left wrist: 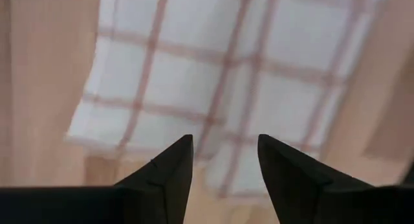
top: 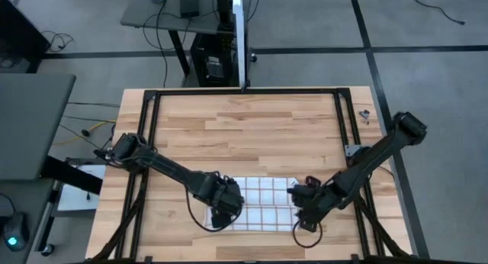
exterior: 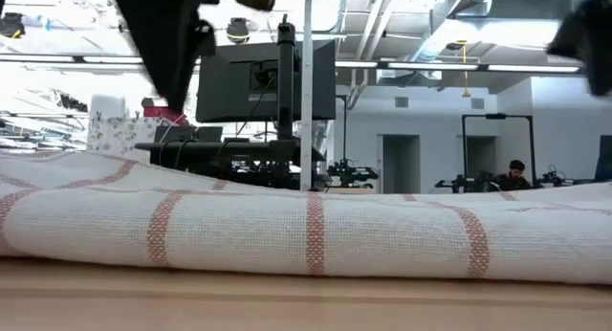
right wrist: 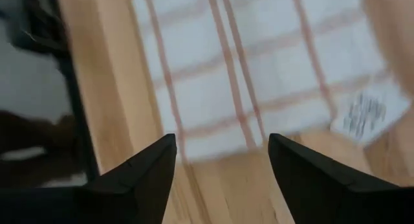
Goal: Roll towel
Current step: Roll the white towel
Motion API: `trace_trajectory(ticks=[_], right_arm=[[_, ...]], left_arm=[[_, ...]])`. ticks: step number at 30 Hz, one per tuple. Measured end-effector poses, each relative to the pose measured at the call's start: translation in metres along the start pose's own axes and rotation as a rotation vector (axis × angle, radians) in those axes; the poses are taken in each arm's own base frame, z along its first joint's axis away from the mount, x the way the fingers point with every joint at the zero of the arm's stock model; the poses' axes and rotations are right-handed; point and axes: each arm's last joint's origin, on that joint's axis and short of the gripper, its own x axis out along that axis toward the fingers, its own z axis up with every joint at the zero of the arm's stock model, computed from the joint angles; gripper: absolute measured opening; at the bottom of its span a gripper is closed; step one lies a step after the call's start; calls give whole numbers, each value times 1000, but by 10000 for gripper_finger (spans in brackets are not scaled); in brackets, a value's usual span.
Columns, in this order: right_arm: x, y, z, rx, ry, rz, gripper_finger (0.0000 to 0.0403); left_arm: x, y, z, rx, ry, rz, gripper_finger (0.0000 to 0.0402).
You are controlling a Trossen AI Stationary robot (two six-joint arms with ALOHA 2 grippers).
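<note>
So your towel (top: 263,203) is lying on the wooden counter (top: 244,127), close to the near edge and between the two arms. From above you only see the stretch of white cloth with reddish-brown grid lines that shows between the grippers; its two ends are under them. In the low view the towel (exterior: 306,231) fills the width as a soft, low hump right at the counter's front edge, though you can't really tell from there how tightly it's rolled or folded.

Your left gripper (top: 226,207) sits over the towel's left end. In the left wrist view its two dark fingers (left wrist: 169,169) stand apart with a clear gap between them, nothing pinched, and the checked cloth (left wrist: 220,88) lies beyond the tips.

Your right gripper (top: 305,207) is over the towel's right end. Its fingers (right wrist: 150,166) are spread wide too, with bare wood and the cloth edge (right wrist: 259,75) showing through the gap, so it isn't holding anything. A small printed tag (right wrist: 369,117) pokes out at the towel's corner in that view.
</note>
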Motion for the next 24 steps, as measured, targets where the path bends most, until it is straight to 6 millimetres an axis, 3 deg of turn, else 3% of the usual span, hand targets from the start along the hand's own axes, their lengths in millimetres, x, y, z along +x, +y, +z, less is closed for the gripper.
trace_trajectory(ticks=[4,8,15,24], right_arm=[[5,9,3,-45,-132,-5,238],[31,16,-1,-111,-111,-29,238],[77,25,-23,-233,-34,-89,238],[86,22,-29,-256,2,-130,238]], left_arm=[[9,-9,2,-21,-69,-83,155],[15,-7,1,-99,-75,-82,155],[25,-25,-28,-187,-19,-76,155],[39,-35,-59,-250,-73,34,155]])
